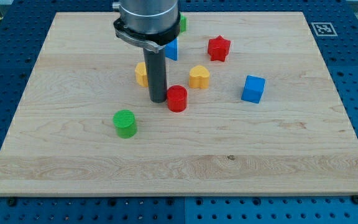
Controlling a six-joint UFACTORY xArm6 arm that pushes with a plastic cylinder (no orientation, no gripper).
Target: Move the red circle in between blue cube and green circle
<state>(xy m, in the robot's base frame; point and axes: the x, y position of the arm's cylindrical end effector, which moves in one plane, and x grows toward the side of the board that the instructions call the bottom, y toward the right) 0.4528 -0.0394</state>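
Observation:
The red circle [177,98] sits near the board's middle. My tip [158,99] stands right against its left side, touching or nearly so. The blue cube [253,88] lies to the right of the red circle. The green circle [125,123] lies to the lower left of my tip.
A yellow heart [199,76] sits just up and right of the red circle. A yellow block [141,73] is partly hidden behind the rod. A red star [218,48], a blue block [171,49] and a green block [182,23] lie near the top. The wooden board [179,168] has blue pegboard around it.

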